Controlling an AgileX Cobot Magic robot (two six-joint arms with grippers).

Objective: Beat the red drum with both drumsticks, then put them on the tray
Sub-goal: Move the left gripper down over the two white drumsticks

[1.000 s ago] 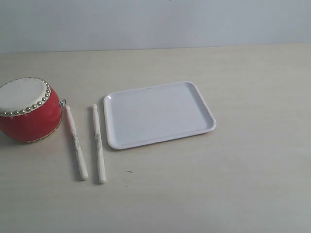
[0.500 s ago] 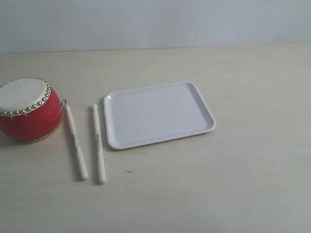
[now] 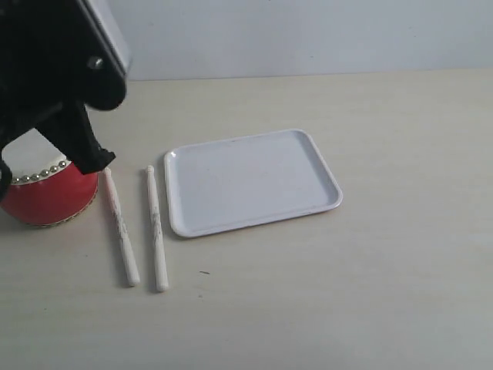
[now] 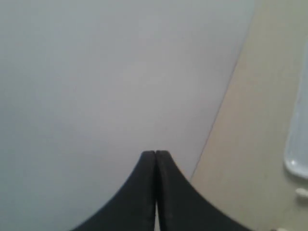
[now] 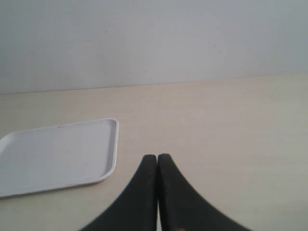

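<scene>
The red drum point(image 3: 48, 199) stands at the table's left edge, its upper part hidden behind my black left arm point(image 3: 54, 85). Two cream drumsticks point(image 3: 121, 227) point(image 3: 155, 229) lie side by side on the table between the drum and the white tray point(image 3: 250, 181). My left gripper point(image 4: 155, 153) is shut and empty, facing the wall with a corner of the tray point(image 4: 298, 144) to one side. My right gripper point(image 5: 157, 156) is shut and empty above bare table, beside the tray point(image 5: 53, 154). It does not show in the exterior view.
A pale wall point(image 3: 308, 35) runs along the table's back edge. Light wooden tabletop point(image 3: 385, 293) stretches to the right of and in front of the tray.
My left arm has come into the exterior view at the top left and now covers the drum's top. Drum, sticks and tray have not moved.
</scene>
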